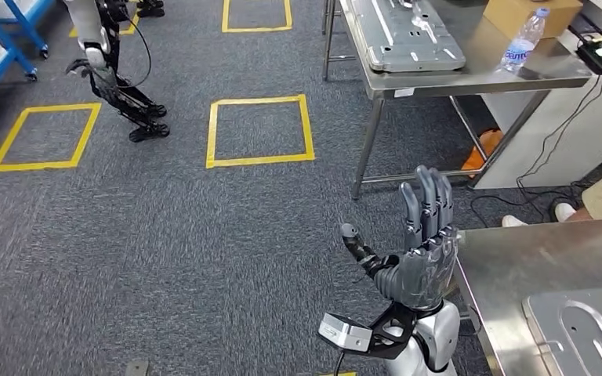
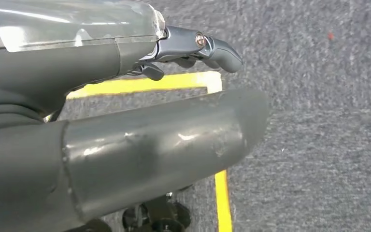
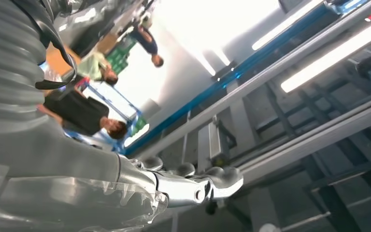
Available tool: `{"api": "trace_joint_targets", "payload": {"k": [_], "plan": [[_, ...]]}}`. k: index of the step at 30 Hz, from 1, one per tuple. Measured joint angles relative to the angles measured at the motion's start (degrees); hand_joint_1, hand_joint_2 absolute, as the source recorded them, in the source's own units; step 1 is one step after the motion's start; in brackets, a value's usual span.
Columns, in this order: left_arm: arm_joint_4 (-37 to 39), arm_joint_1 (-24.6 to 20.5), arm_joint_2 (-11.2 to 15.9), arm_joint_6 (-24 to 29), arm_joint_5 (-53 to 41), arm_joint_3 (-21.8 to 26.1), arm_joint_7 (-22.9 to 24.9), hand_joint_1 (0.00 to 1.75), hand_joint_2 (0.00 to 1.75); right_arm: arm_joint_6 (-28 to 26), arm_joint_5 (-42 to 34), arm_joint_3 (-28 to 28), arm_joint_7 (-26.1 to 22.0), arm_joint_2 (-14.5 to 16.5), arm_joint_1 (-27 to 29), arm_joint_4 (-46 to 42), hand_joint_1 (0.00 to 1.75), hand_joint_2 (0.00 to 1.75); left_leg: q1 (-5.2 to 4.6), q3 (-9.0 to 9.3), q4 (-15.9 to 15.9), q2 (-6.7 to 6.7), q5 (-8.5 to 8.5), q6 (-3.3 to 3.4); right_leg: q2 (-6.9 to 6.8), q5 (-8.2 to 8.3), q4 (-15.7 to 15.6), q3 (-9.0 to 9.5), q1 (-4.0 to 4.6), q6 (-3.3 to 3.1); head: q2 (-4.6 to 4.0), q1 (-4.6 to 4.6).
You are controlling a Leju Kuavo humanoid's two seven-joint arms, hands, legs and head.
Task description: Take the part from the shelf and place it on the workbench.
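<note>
My right hand [image 1: 423,243] is raised upright beside the near steel workbench [image 1: 517,258], fingers straight and apart, thumb out, holding nothing. In the right wrist view its fingers [image 3: 198,182] point towards the ceiling lights. A grey pressed-metal part [image 1: 584,329] lies flat on that workbench at the lower right, cut off by the picture's edge. My left hand [image 2: 125,145] hangs over the grey carpet, with its thick thumb and darker fingers [image 2: 212,46] apart and nothing between them.
A second steel table [image 1: 470,74] at the back carries another grey part [image 1: 407,31], a water bottle [image 1: 524,41] and a cardboard box [image 1: 529,12]. Another robot [image 1: 106,63] stands back left near blue shelving [image 1: 0,47]. Yellow floor squares [image 1: 259,129] mark the carpet. A person's shoe [image 1: 564,210] shows at right.
</note>
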Motion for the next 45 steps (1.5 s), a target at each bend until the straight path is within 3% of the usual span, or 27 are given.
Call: {"api": "trace_joint_targets", "payload": {"k": [1, 2, 5, 7, 8, 9, 11, 13, 16, 18, 20, 22, 23, 24, 25, 27, 29, 31, 32, 34, 36, 38, 39, 40, 42, 44, 45], "plan": [[0.0, 0.23, 0.05, -0.04, 0.02, 0.1, -0.01, 0.0, 0.0, 0.0, -0.01, -0.01, -0.08, 0.09, -0.01, 0.05, 0.0, 1.75, 0.08, -0.15, 0.11, 0.09, -0.03, -0.3, -0.77, 0.15, -0.37, 0.25, -0.04, -0.22, 0.0, -0.02], [0.0, 0.44, 0.08, -0.12, 0.04, 0.16, 0.01, 0.0, 0.0, 0.0, -0.01, -0.02, -0.15, 0.22, 0.02, 0.08, 0.0, 1.75, 0.02, -0.56, 0.88, 1.34, -0.55, -0.56, -1.6, 0.3, -0.86, 0.61, -0.12, -0.53, 0.0, -0.04], [0.0, 0.63, 0.07, -0.34, 0.22, 0.21, 0.05, 0.0, 0.0, 0.0, -0.08, -0.09, -0.42, 0.52, 0.38, 0.11, 0.0, 1.75, 0.01, -4.77, 9.47, 6.93, -5.36, -1.22, -4.61, 0.35, -1.72, 1.36, -0.05, -1.29, 0.01, -0.08], [0.0, 0.9, 0.02, -0.41, 0.54, 0.31, 0.05, 0.0, 0.0, 0.0, -0.27, -0.13, -0.58, 0.53, 0.64, 0.16, 0.0, 1.75, 0.38, -7.84, 15.59, 7.89, -7.63, -1.76, -6.59, 0.1, -1.66, 1.43, 0.13, -1.37, 0.01, -0.08], [0.0, 1.16, 0.01, -0.43, 0.69, 0.4, 0.05, 0.0, 0.0, 0.0, -0.38, -0.13, -0.62, 0.53, 0.71, 0.2, 0.0, 1.75, 0.57, -8.02, 16.06, 8.12, -7.3, -1.99, -7.47, -0.04, -1.61, 1.47, 0.15, -1.3, 0.01, -0.07], [0.0, 1.41, 0.01, -0.44, 0.81, 0.5, 0.05, 0.0, 0.0, 0.0, -0.46, -0.13, -0.64, 0.53, 0.72, 0.24, 0.0, 1.75, 0.73, -6.82, 13.95, 8.5, -5.88, -2.18, -8.28, -0.21, -1.5, 1.56, 0.12, -1.14, 0.01, -0.08], [0.0, 1.66, -0.01, -0.45, 0.9, 0.63, 0.03, 0.0, 0.0, 0.0, -0.56, -0.13, -0.65, 0.53, 0.72, 0.28, 0.0, 1.75, 0.81, -2.34, 6.05, 10.72, -2.51, -2.22, -9.73, -0.77, -1.12, 1.82, 0.17, -0.58, 0.01, -0.08], [0.0, 1.63, -0.05, -0.49, 0.93, 0.67, 0.0, 0.0, 0.0, 0.0, -0.58, -0.13, -0.66, 0.53, 0.69, 0.28, 0.0, 1.75, 0.56, 0.35, 1.18, 12.42, -1.16, -1.58, -10.85, -1.36, -0.74, 2.07, 0.39, 0.15, 0.01, -0.02], [0.0, 1.89, -0.1, -0.85, 1.26, 1.03, -0.13, 0.0, 0.0, 0.0, -0.75, -0.11, -0.64, 0.54, 0.63, 0.33, 0.0, 1.75, 0.23, 0.4, 0.65, 11.07, -1.09, -0.25, -11.99, -1.79, -0.65, 2.52, 0.3, 1.18, 0.01, 0.02], [0.0, 2.09, -0.34, -1.18, 1.54, 1.43, -0.49, 0.0, 0.0, 0.0, -1.02, -0.1, -0.6, 0.55, 0.59, 0.45, 0.0, 1.75, 0.36, 0.59, 0.24, 9.84, -0.82, 0.58, -10.06, -3.43, 1.35, 1.98, -0.07, 1.74, 0.01, 0.03], [0.0, 2.09, -0.62, -1.36, 1.76, 1.64, -0.91, 0.0, 0.0, 0.0, -1.2, -0.1, -0.51, 0.47, 0.68, 0.78, 0.0, 1.75, 0.35, 0.59, 0.08, 8.6, -0.65, 1.17, -6.84, -7.09, 7.89, -1.09, -0.25, 1.95, 0.01, 0.04], [0.0, 2.08, -0.78, -1.44, 1.85, 1.79, -1.08, 0.0, 0.0, 0.0, -1.28, -0.11, -0.46, 0.35, 0.77, 1.28, 0.0, 1.75, 0.15, 0.5, 0.1, 7.05, -0.6, 1.43, -5.58, -9.78, 15.33, -5.19, -0.24, 1.93, 0.01, 0.04], [0.0, 2.14, -0.86, -1.46, 1.85, 1.87, -1.09, 0.0, 0.0, 0.0, -1.32, -0.11, -0.45, 0.31, 0.77, 1.55, 0.0, 1.75, 0.03, 0.52, 0.13, 6.17, -0.6, 1.46, -5.39, -9.52, 16.77, -6.28, -0.23, 1.82, 0.01, 0.04], [0.0, 2.22, -0.89, -1.46, 1.85, 1.95, -1.09, 0.0, 0.0, 0.0, -1.34, -0.1, -0.42, 0.27, 0.75, 1.78, 0.0, 1.75, -0.06, 0.57, 0.17, 5.28, -0.6, 1.46, -5.23, -8.03, 15.82, -6.22, -0.21, 1.62, 0.01, 0.04], [0.0, 2.3, -0.94, -1.46, 1.84, 2.02, -1.08, 0.0, 0.0, 0.0, -1.36, -0.09, -0.35, 0.25, 0.7, 1.98, 0.0, 1.75, -0.11, 0.65, 0.22, 4.37, -0.6, 1.45, -4.79, -5.62, 12.66, -5.07, -0.19, 1.33, 0.0, 0.04], [0.02, 2.41, -1.17, -1.43, 1.72, 2.06, -0.98, 0.0, 0.0, 0.0, -1.28, -0.03, -0.07, 0.22, 0.55, 2.32, 0.0, 1.75, -0.12, 0.63, 0.37, 2.73, -0.62, 1.29, -2.06, -1.39, 4.46, -1.79, -0.15, 0.65, 0.01, 0.04], [0.04, 2.5, -1.38, -1.33, 1.51, 2.11, -0.81, 0.0, 0.0, 0.0, -0.89, 0.16, 0.41, 0.21, 0.47, 2.6, 0.0, 1.75, 0.01, 0.32, 0.44, 1.4, -0.58, 0.76, -0.16, -0.06, 0.29, -0.14, 0.0, 0.27, 0.01, 0.09], [0.04, 2.85, -1.39, -1.21, 1.38, 2.21, -0.73, 0.0, 0.0, 0.0, -0.46, 0.49, 0.86, 0.2, 0.48, 2.82, 0.0, 1.75, 0.17, 0.03, 0.19, 0.26, -0.4, -0.04, -1.03, -0.01, -0.18, 0.1, 0.13, -0.02, 0.01, 0.14], [0.04, 3.09, -1.36, -1.16, 1.33, 2.31, -0.69, 0.0, 0.0, 0.0, -0.37, 0.69, 0.98, 0.21, 0.47, 2.89, 0.0, 1.75, 0.21, -0.07, 0.31, 0.52, -0.52, -0.29, -1.73, 0.17, -0.59, 0.35, 0.04, -0.26, 0.01, 0.13], [0.04, 3.34, -1.29, -1.03, 1.22, 2.5, -0.6, 0.0, 0.0, 0.0, -0.35, 0.98, 1.05, 0.26, 0.55, 2.96, 0.0, 1.75, 0.04, -1.42, 3.14, 3.54, -2.49, -0.65, -3.31, 0.59, -1.54, 0.85, -0.22, -0.82, 0.01, 0.09], [0.04, 3.29, -1.26, -0.9, 1.04, 2.66, -0.45, 0.0, 0.0, 0.0, -0.45, 1.09, 0.96, 0.31, 0.83, 3.07, 0.0, 1.75, 0.03, -4.89, 10.43, 7.08, -6.48, -1.0, -5.13, 0.61, -1.8, 1.02, -0.16, -1.1, 0.01, 0.05], [0.04, 3.32, -1.25, -0.84, 0.89, 2.78, -0.35, 0.0, 0.0, 0.0, -0.5, 1.11, 0.85, 0.31, 1.08, 3.29, 0.0, 1.75, 0.24, -7.8, 16.41, 8.05, -8.59, -1.48, -7.08, 0.38, -1.7, 1.02, -0.1, -1.05, 0.01, 0.04], [0.04, 3.41, -1.22, -0.83, 0.85, 2.82, -0.33, 0.0, 0.0, 0.0, -0.49, 1.11, 0.82, 0.31, 1.13, 3.4, 0.0, 1.75, 0.37, -7.68, 16.33, 8.24, -8.0, -1.67, -7.97, 0.23, -1.61, 1.05, -0.12, -0.93, 0.01, 0.04], [0.04, 3.49, -1.14, -0.81, 0.85, 2.87, -0.31, 0.0, 0.0, 0.0, -0.5, 1.12, 0.81, 0.31, 1.15, 3.49, 0.0, 1.75, 0.48, -6.31, 13.91, 8.63, -6.47, -1.82, -8.79, 0.04, -1.47, 1.12, -0.18, -0.75, 0.01, 0.04], [0.04, 3.48, -0.97, -0.8, 0.85, 2.95, -0.3, 0.0, 0.0, 0.0, -0.54, 1.15, 0.81, 0.31, 1.14, 3.55, 0.0, 1.75, 0.48, -1.66, 5.75, 10.75, -3.06, -1.87, -10.23, -0.57, -0.98, 1.37, -0.14, -0.17, 0.01, 0.04], [0.04, 3.37, -0.92, -0.84, 0.87, 2.99, -0.36, 0.0, 0.0, 0.0, -0.61, 1.24, 0.83, 0.31, 1.06, 3.55, 0.0, 1.75, 0.24, 0.91, 1.19, 11.99, -1.82, -1.24, -11.25, -1.15, -0.53, 1.64, 0.08, 0.51, 0.01, 0.08], [0.04, 3.36, -0.92, -0.92, 0.92, 3.02, -0.39, 0.0, 0.0, 0.0, -0.56, 1.32, 0.88, 0.31, 0.98, 3.58, 0.0, 1.75, 0.05, 0.93, 1.0, 11.69, -1.97, -0.79, -11.66, -1.28, -0.45, 1.75, 0.19, 0.81, 0.01, 0.09]]}}
